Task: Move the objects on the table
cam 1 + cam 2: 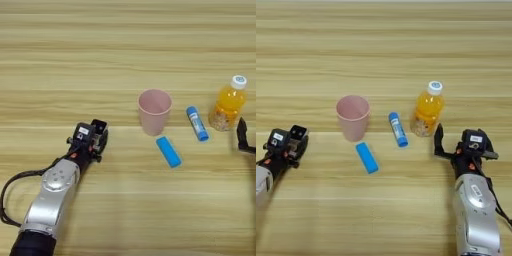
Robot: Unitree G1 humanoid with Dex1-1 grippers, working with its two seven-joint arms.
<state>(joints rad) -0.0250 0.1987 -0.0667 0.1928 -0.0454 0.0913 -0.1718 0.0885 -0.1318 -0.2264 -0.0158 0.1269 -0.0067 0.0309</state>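
Observation:
A pink plastic cup [155,111] stands upright near the middle of the wooden table [125,45]. Just in front of it to the right lies a flat light-blue bar [168,151]. A blue tube with a white label [197,123] lies between the cup and an orange juice bottle [427,110]. My left gripper [92,137] rests low on the table well left of the cup, part shut, holding a small black block. Close to the right of the bottle is my right gripper [456,144], open, with one black finger [438,141] beside the bottle's base.
All the objects sit in a loose row across the table's middle. Bare wood stretches across the far half and along the near edge between my two arms.

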